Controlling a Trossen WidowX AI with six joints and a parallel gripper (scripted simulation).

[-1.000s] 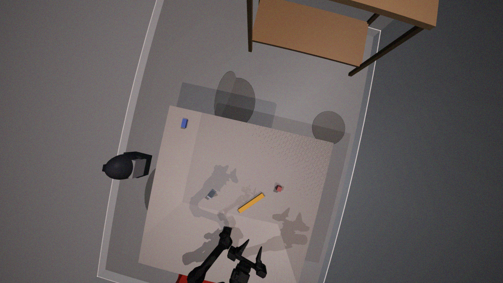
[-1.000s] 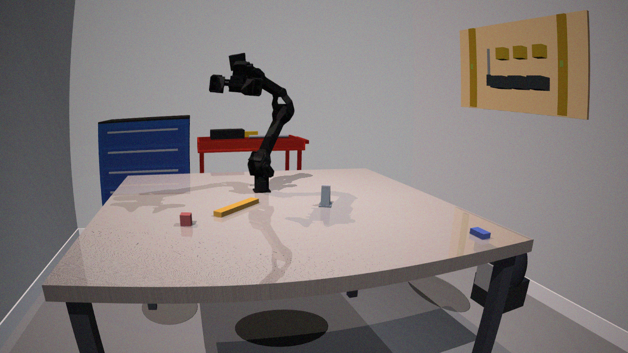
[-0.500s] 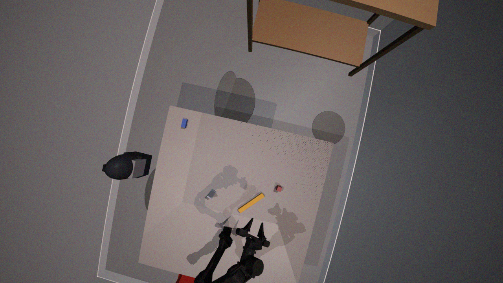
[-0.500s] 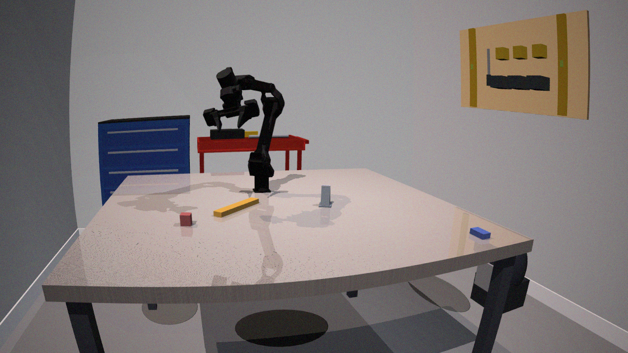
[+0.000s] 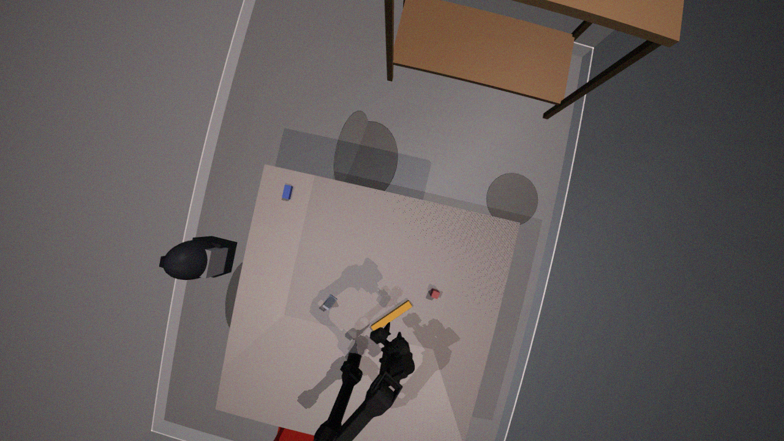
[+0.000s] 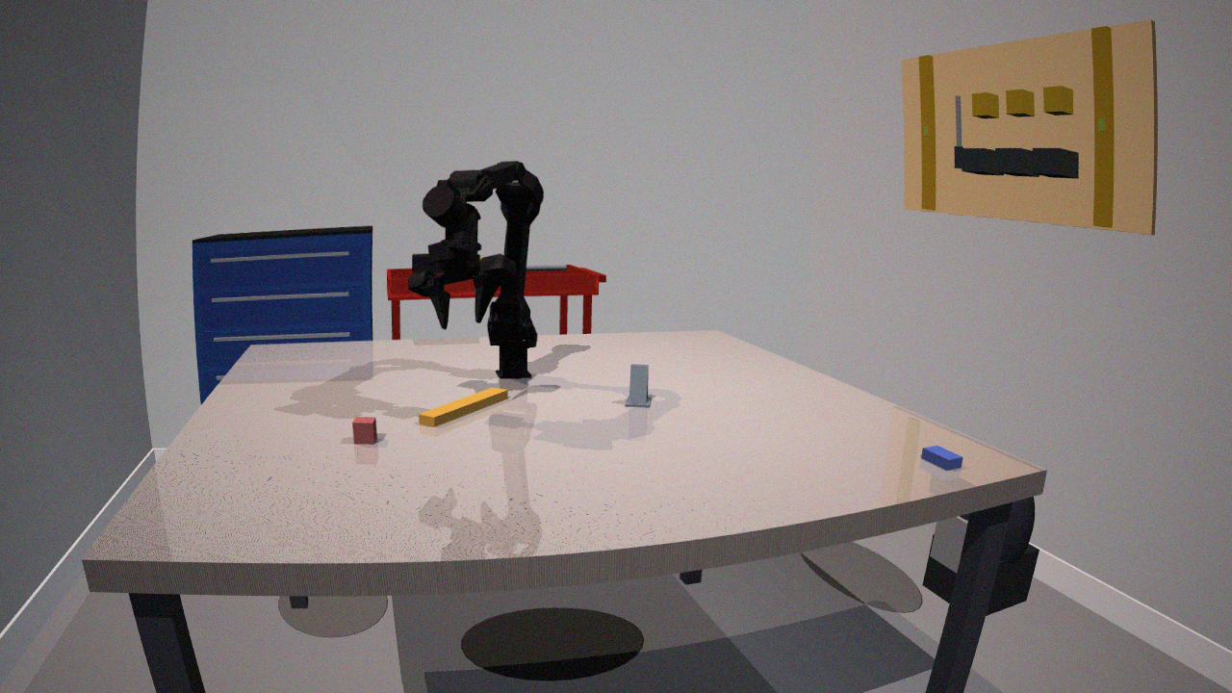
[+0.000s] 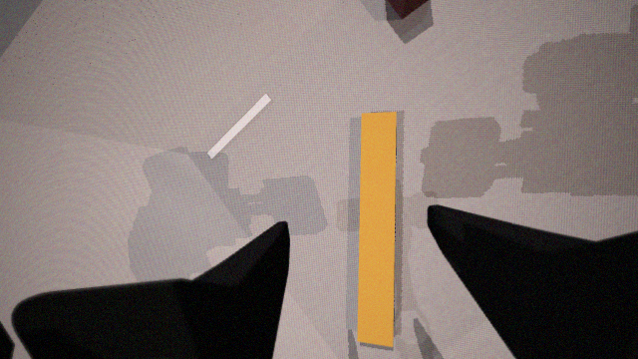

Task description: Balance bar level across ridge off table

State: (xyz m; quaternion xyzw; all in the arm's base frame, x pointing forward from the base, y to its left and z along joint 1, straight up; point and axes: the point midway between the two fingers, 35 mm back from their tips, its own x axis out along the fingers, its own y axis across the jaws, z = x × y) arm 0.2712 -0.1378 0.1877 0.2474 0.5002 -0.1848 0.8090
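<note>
The yellow bar [image 5: 391, 315] [image 6: 463, 406] [image 7: 377, 229] lies flat on the table, running lengthwise away from the fingers in the wrist view. The grey ridge [image 5: 329, 302] [image 6: 638, 385] stands upright on its small base, apart from the bar; it shows as a thin pale line left of the bar in the wrist view. My gripper [image 5: 393, 329] [image 6: 461, 324] [image 7: 357, 222] is open and empty, pointing down high above the table. In the wrist view the bar shows between the two spread fingertips, lower down and untouched.
A red cube [image 5: 434, 293] [image 6: 364, 429] [image 7: 408, 6] sits near the bar's far end. A blue block [image 5: 287, 192] [image 6: 940, 456] lies near a corner of the table [image 6: 387, 578]. A red cart [image 6: 559, 282] and blue drawers [image 6: 284, 314] stand behind the arm.
</note>
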